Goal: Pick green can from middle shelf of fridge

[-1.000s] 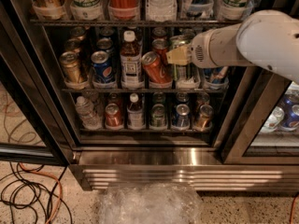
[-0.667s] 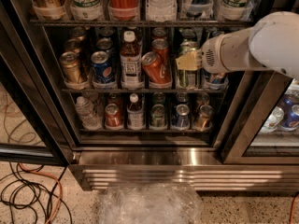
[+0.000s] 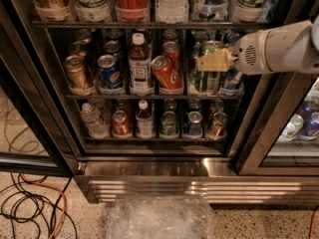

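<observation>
The cream plastic gripper reaches into the fridge from the right and overlaps the top of the green can (clamped or loose, I cannot tell). The can stands upright in a whitish tray on the wire middle shelf. Just left of the gripper a glossy red can leans tilted. Beyond it are a white-capped bottle and a blue Pepsi can.

Gripper right of centre, arm horizontal
</observation>
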`<state>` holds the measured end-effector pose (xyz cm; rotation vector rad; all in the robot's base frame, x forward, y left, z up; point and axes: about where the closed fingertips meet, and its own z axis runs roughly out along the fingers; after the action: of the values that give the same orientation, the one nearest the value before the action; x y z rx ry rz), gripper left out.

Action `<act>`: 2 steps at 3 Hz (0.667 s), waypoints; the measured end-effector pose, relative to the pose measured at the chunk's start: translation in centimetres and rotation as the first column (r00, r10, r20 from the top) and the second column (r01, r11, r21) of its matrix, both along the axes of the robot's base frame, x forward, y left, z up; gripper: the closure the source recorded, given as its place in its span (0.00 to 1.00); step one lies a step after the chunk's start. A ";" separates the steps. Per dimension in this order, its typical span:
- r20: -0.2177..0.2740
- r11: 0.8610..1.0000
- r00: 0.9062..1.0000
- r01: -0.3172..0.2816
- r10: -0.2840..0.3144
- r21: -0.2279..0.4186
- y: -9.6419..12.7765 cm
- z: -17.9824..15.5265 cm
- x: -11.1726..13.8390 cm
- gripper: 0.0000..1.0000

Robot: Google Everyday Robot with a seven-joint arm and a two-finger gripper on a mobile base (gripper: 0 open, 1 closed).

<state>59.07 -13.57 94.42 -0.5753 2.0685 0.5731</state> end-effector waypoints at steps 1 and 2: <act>-0.002 0.998 0.998 -0.058 0.058 0.030 1.3 1.1 -0.8 1.00; -0.003 0.998 0.998 -0.056 0.056 0.031 1.4 1.0 -0.8 1.00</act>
<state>58.30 -12.19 95.42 -0.6161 2.0494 0.6379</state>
